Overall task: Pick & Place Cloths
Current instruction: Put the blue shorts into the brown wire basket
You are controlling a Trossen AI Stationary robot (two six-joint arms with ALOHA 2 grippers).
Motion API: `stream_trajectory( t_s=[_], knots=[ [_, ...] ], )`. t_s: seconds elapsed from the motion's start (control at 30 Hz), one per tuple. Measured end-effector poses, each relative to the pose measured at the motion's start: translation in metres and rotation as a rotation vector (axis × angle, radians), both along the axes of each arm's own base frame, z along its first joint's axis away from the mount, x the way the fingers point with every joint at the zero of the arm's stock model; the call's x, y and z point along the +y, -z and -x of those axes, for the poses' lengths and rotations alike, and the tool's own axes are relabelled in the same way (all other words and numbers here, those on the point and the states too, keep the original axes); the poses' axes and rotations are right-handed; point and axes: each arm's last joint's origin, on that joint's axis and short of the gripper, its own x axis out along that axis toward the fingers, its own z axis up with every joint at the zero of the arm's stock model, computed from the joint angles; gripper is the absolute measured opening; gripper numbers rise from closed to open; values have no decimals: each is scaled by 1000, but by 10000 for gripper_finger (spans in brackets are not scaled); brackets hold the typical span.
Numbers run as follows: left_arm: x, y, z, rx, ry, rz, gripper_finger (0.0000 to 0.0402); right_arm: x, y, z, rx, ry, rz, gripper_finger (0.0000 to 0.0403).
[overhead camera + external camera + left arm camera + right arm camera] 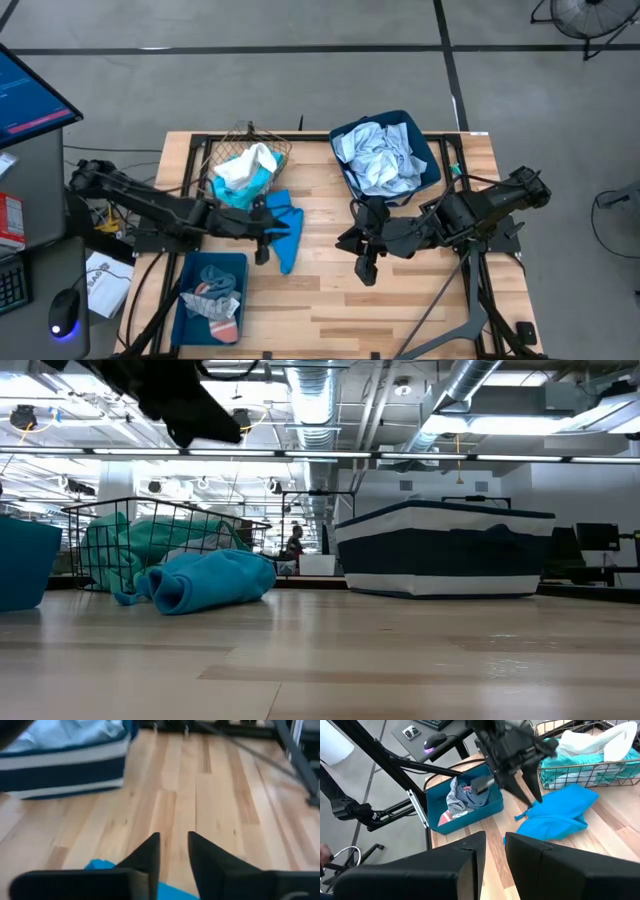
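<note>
From above, the left gripper [268,232] sits over the near edge of the bright blue cloth [284,232], which lies on the wooden table [400,300] just in front of the wire basket [245,150]; the fingertips are well above the fabric. The basket holds a turquoise cloth [250,185] with a white cloth [245,165] on top. The right gripper [365,262] hangs over bare wood, well apart from the blue cloth, with the navy fabric bin [428,152] behind its arm, full of pale blue-grey cloths [378,158]. A teal tray [190,300] beside the left arm holds small grey and coral pieces [215,295]. At table height, the bright blue cloth [205,582] lies heaped on the wood in front of the basket [150,545], with a dark arm part above it; the bin [445,550] stands well to the side. In the left wrist view, the two dark fingers [145,857] stand slightly parted with nothing between them, a corner of blue cloth [100,866] below them. In the right wrist view, its own fingers [470,852] are likewise a narrow gap apart and empty; beyond them the left gripper [532,792] points down at the blue cloth [560,812], tips well above the fabric.
</note>
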Motion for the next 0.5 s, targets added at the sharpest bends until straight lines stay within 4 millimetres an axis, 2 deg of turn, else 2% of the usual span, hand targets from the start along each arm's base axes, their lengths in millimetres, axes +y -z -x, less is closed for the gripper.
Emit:
stream_trajectory(
  t_s=[0.27,0.4,0.5],
  knots=[
    [-4,17,-10,86,91,-51,200,2,0,1,2,-6,2,71],
    [-2,33,-18,155,42,-89,262,1,0,1,3,-9,8,71],
    [1,48,-24,210,-22,-133,293,1,0,1,3,-9,8,71]
  ],
)
